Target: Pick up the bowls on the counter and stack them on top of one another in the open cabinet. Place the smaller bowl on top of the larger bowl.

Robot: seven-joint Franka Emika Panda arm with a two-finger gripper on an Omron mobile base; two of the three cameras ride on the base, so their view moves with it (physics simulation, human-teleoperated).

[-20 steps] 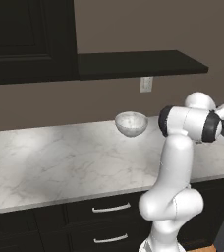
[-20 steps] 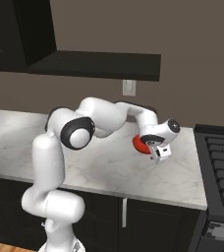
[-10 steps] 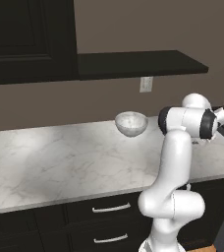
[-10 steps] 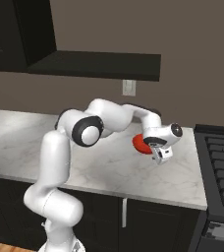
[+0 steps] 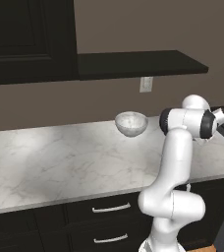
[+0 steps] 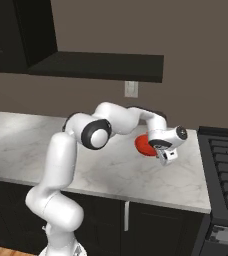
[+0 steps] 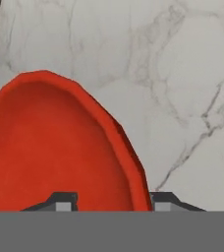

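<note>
The small bright red round bowl (image 7: 50, 147) sits on the white marble surface (image 7: 182, 74). The pincer (image 7: 109, 201) stands open, fingertips straddling its near rim, one inside, one outside.

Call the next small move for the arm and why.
Probably lower a touch and close: in the hand view the end effector is open, its fingertips straddling the red bowl's rim, one inside, one outside. The bowl sits on the counter, not yet gripped.
</note>
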